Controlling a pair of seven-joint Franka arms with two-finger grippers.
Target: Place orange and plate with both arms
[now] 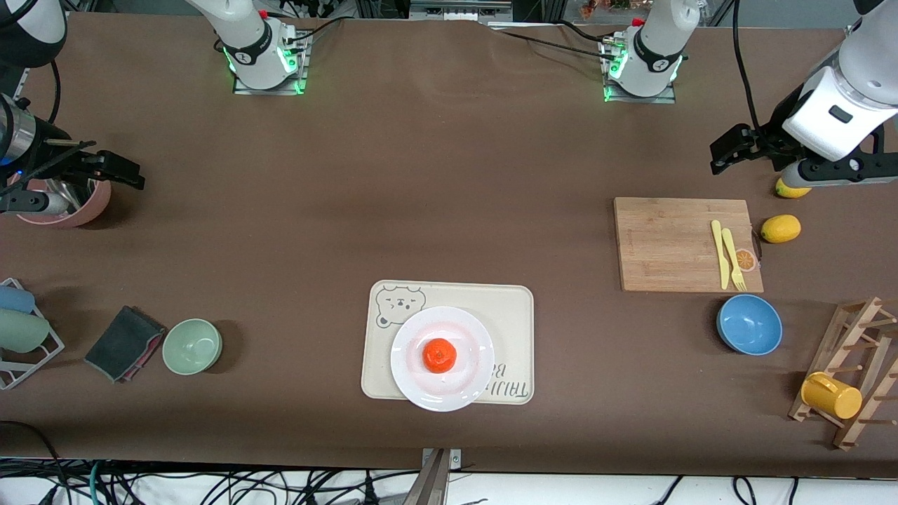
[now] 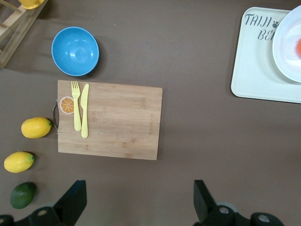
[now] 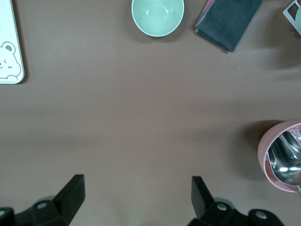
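Observation:
The orange lies in the middle of the white plate. The plate rests on the cream bear-print tray near the table's front edge. The left wrist view shows part of the plate and a sliver of the orange at its edge. My left gripper is open and empty, up over the table by the lemons at the left arm's end; its jaws stand wide apart. My right gripper is open and empty beside a pink bowl at the right arm's end.
A wooden cutting board carries a yellow knife and fork. Two lemons, a blue bowl and a wooden rack with a yellow mug are at the left arm's end. A green bowl, dark cloth and pink bowl are at the right arm's end.

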